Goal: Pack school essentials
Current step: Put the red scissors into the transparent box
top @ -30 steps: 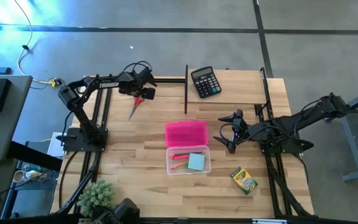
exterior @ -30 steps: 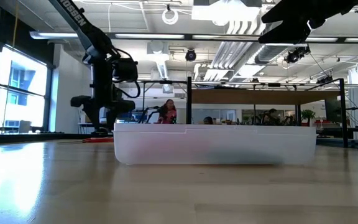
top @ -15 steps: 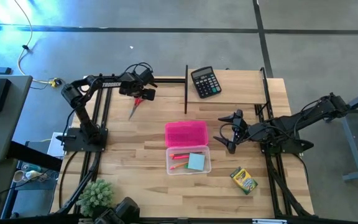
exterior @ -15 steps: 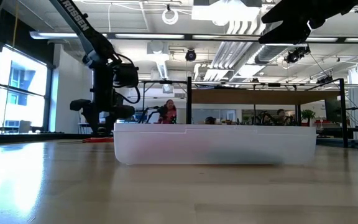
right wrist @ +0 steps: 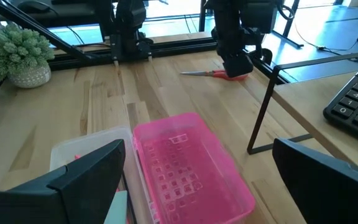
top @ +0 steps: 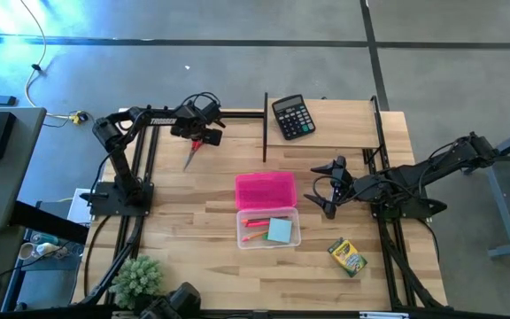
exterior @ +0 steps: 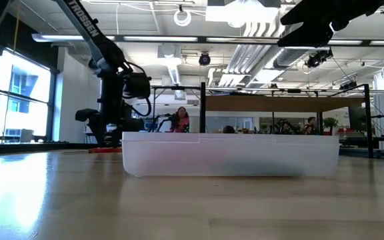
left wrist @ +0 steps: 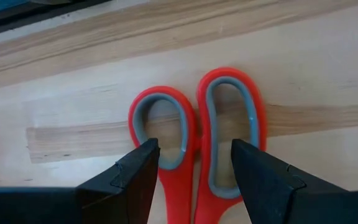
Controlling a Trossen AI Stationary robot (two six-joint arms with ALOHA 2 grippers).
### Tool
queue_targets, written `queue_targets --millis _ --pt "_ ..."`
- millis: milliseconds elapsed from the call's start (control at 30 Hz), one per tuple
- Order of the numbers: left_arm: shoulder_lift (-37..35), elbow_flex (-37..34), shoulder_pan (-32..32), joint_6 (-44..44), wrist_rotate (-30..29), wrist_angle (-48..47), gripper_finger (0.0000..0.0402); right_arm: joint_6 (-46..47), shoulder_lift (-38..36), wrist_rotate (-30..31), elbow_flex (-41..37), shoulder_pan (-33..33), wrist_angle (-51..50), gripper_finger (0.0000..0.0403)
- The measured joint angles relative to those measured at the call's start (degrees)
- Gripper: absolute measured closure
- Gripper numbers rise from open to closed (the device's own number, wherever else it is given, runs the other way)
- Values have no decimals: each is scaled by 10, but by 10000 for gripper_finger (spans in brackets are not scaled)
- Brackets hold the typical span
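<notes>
**Mia:** So, what can't we see well?

**Ben:** From low down, the clear box (exterior: 231, 155) is a cloudy wall, so what is inside it stays hidden. From above I see a light-blue square (top: 280, 230) and a pink pen (top: 256, 222) in it. Other bits in there are too small to tell. The pink lid (top: 266, 190) lies flat, touching the box on its far side. The crayon box (top: 347, 257) sits alone near the right front corner.

**Mia:** And the scissors?

**Ben:** The left gripper (left wrist: 194, 165) covers the handles of the red-handled scissors (top: 192, 151) from above. Its fingers (left wrist: 135, 171) stand apart, one at each side of the loops, not pinching.

**Mia:** The other arm?

**Ben:** The right gripper (top: 324, 190) hangs wide open just beside the lid, holding nothing.

**Mia:** Did anything change?

**Ben:** Only the left arm. Its elbow has swung in a bit toward the table and the gripper has come lower over the scissors. Nothing on the table has moved.
</notes>
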Motion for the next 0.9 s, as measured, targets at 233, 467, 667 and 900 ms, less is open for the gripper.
queue_targets --millis 233,467,667,900 --pt "8 1 -2 0 0 0 211 0 0 0 0 0 0 4" --pt "10 1 -11 -1 4 -3 229 0 0 0 0 0 0 4" --pt "11 1 -12 4 11 -4 283 0 0 0 0 0 0 4" --pt "11 2 -13 21 9 -9 342 0 0 0 0 0 0 4"
